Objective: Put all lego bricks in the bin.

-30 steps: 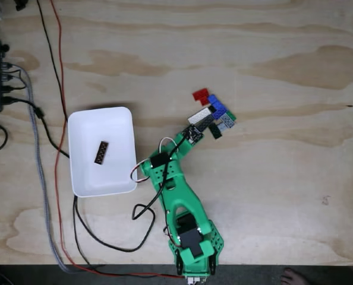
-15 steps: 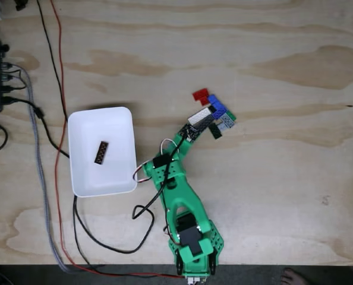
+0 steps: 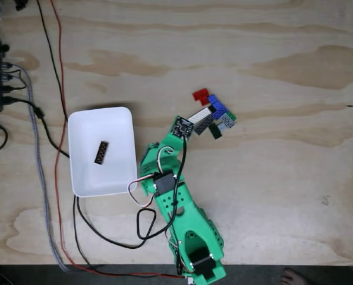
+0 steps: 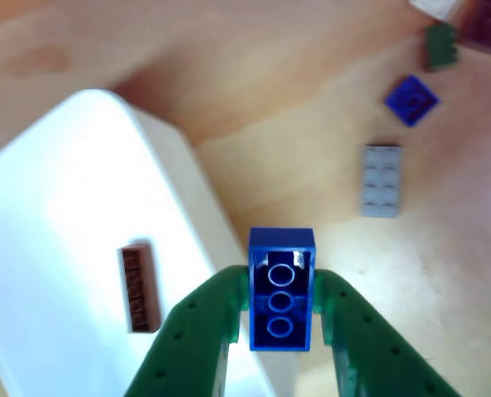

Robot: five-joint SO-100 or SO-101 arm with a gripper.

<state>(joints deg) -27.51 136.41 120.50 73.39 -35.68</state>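
In the fixed view the green arm (image 3: 179, 202) reaches up from the near edge of the plywood table (image 3: 271, 190), its head lying between the white bin (image 3: 84, 178) on the left and a cluster of lego bricks (image 3: 214, 116) on the right; the gripper's fingers sit under the wrist there, so their state cannot be read from that picture. A brown brick (image 3: 101, 152) already lies flat inside the bin, and cables (image 3: 49, 119) trail along the bin's left side. In the other view the gripper (image 4: 280, 302) is clamped on a blue brick (image 4: 281, 289), one green finger pressed to each long side, the brick's hollow underside with its three round tubes facing the camera. It hangs over bare wood just right of the bin's right wall (image 4: 192, 190), not yet above the tray floor. Further right on the table lie a grey brick (image 4: 381, 180), a small blue plate (image 4: 412, 99) and a green piece (image 4: 440, 45), with more bricks cut off at the top right corner. The step in hand looks like the carry to the bin: I would swing the wrist left until the brick is well inside the rim, clear of the wall, and part the fingers only then, so it falls beside the brown brick and does not catch the edge and tumble back onto the table.
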